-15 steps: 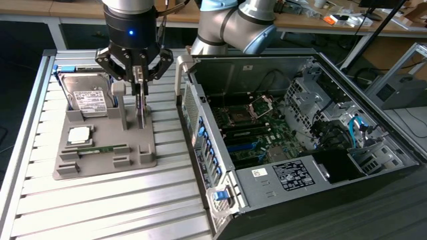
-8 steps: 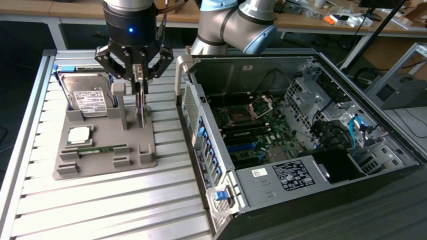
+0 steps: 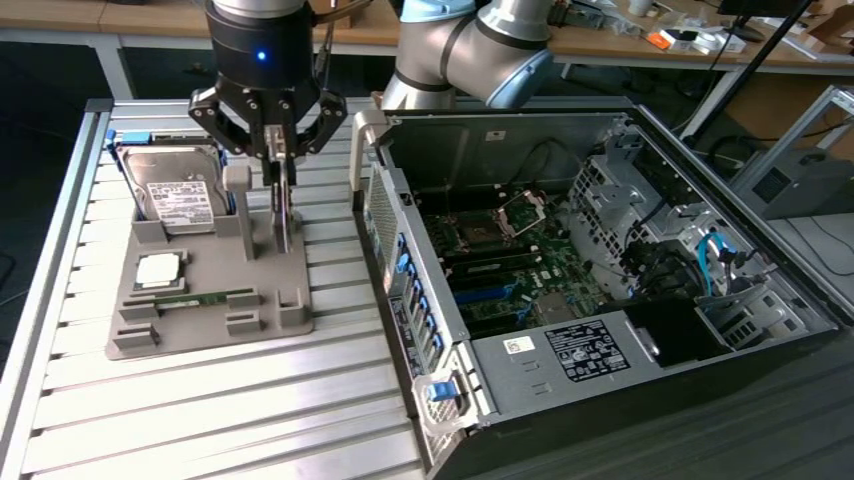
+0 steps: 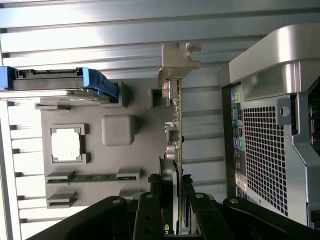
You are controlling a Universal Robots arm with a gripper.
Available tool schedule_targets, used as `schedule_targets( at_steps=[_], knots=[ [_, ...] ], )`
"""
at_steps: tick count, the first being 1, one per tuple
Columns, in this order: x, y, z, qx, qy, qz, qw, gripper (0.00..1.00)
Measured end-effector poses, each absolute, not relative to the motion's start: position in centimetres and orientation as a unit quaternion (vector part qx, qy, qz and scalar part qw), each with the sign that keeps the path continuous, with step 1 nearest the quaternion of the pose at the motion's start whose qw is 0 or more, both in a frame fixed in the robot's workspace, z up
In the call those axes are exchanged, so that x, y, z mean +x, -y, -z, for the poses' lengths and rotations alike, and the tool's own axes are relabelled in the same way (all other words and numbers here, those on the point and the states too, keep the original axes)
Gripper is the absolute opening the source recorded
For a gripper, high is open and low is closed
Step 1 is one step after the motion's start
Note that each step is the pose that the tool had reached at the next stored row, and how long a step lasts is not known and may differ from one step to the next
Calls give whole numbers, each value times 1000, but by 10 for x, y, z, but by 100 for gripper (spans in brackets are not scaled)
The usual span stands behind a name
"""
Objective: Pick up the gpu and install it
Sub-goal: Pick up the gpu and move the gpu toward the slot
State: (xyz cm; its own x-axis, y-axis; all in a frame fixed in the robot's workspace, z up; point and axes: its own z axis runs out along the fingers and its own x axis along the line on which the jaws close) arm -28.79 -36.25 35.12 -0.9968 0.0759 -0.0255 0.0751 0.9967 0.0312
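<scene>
Black gripper [image 4: 177,182]: my jaws are part-way closed, pinching the gpu [image 4: 178,125] on both faces at its upper edge.
gpu place: directly beneath me, upright on edge in the grey holder [image 3: 200,325].
Hard drive [image 3: 180,195]: just beside, same holder.
Computer case [image 3: 601,300]: farther off, interior exposed.

gpu [image 3: 282,215]: thin green-brown card, standing upright on its long edge, seen edge-on. Silver metal bracket at its far end, small components along one face. Bottom edge seated in grey holder [image 3: 200,330], at the holder's edge on the exterior view's right, near the computer case [image 3: 561,380] but apart from it. Gripper [image 4: 179,187] pinches its top edge, one finger on each face.
</scene>
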Motion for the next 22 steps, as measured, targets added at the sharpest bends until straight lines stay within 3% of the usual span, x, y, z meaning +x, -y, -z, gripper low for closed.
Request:
schedule_targets(
  at_steps=[22],
  knots=[
    [-288, 362, -359, 38, -999, -15, 13, 27]
  ],
)
